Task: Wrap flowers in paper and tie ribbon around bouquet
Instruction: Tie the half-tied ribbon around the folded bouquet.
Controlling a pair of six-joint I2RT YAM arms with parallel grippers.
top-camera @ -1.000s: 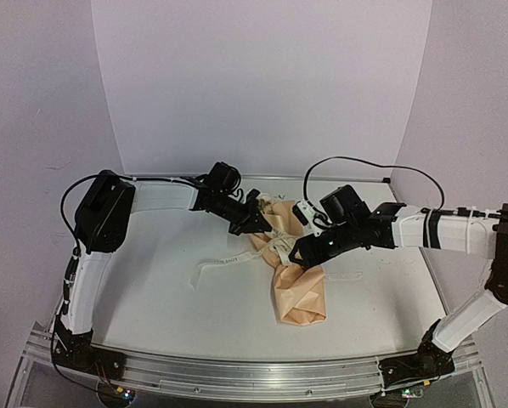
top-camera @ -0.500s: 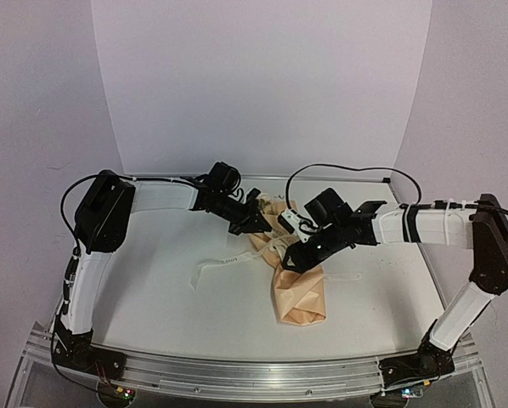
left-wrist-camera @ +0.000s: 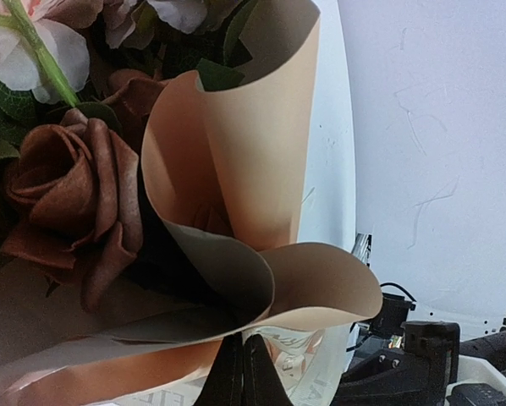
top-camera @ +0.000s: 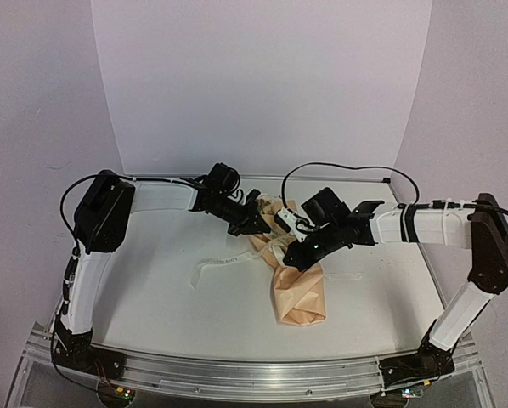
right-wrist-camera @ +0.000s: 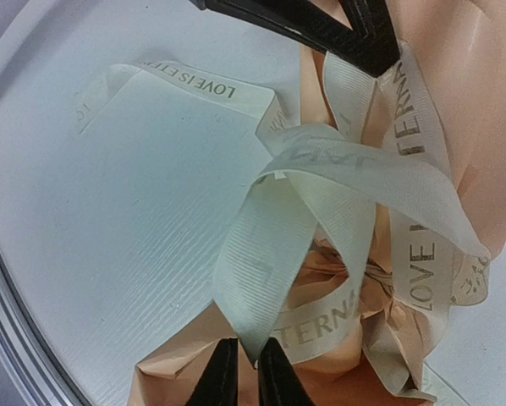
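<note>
Step in hand: tying, judged; the wrap looks done and the ribbon [right-wrist-camera: 338,169] is gathered at the waist, not yet drawn snug.
Bouquet position: the bouquet [top-camera: 298,289] lies flat on the tabletop [top-camera: 169,297], centre, between the two arms.
Long axis: far to near, slanting slightly right; the flowers [left-wrist-camera: 75,194] are at the far end, the closed paper [left-wrist-camera: 261,127] at the near end.
Ribbon lie: crosses that axis at the waist in several loops; one free tail trails left over the tabletop.
Left end effector: the left end effector [top-camera: 256,223] is fully closed at the far-left side of the waist, apparently pinching a ribbon strand against the paper edge.
Right end effector: the right end effector [top-camera: 295,255] has its fingers drawn nearly together on a ribbon loop, at the right side of the waist.
Deciding relation: the gathered ribbon sits between the two end effectors, just beyond the right one's fingertips. The right arm is closer to it.
Next move, judged: pull apart across the axis to tighten.
Risk, judged: limp loops may slip, or the paper may crush.
Counts: one bouquet, one paper sheet, one ribbon, two end effectors.
Flower heads: one rust-brown rose plain, paler ones cut off; total cannot be told.
</note>
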